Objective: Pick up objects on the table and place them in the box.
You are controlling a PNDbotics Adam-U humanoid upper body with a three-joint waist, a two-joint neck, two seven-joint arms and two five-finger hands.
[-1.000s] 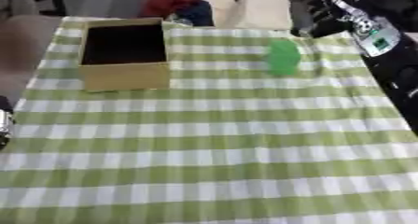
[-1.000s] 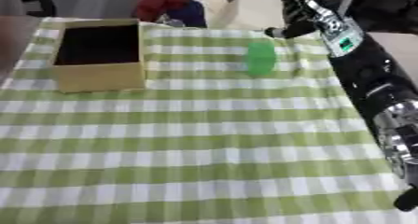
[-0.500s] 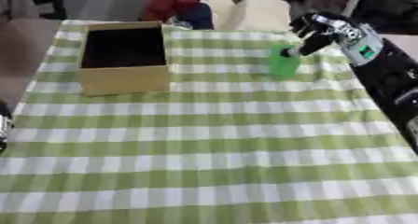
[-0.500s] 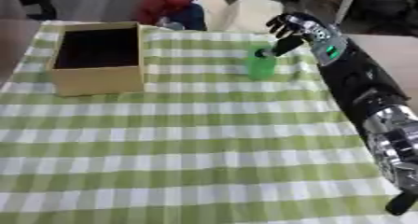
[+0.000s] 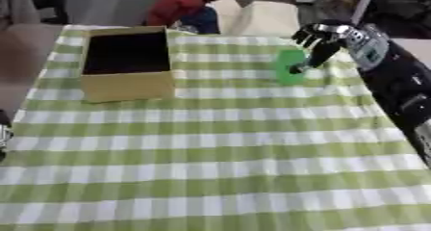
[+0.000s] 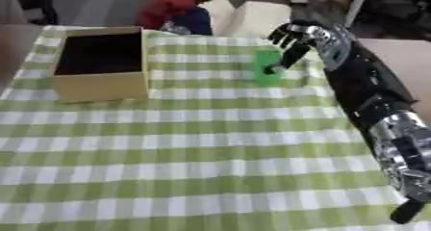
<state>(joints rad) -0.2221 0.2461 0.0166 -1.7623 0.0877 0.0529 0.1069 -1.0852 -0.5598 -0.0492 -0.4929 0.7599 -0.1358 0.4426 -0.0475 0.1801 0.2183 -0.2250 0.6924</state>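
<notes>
- While nothing stands between them, the green object (image 5: 289,67) sits well right of the box (image 5: 126,63) on the checked cloth (image 5: 210,148).
- Right hand (image 6: 290,37) reaches from the object's right, fingers spread apart, thumb touching it.

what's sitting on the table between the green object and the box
Nothing: between the green object and the box only bare green-and-white checked tablecloth shows, clearest in the left eye view. The right hand is on the object's right side.
</notes>
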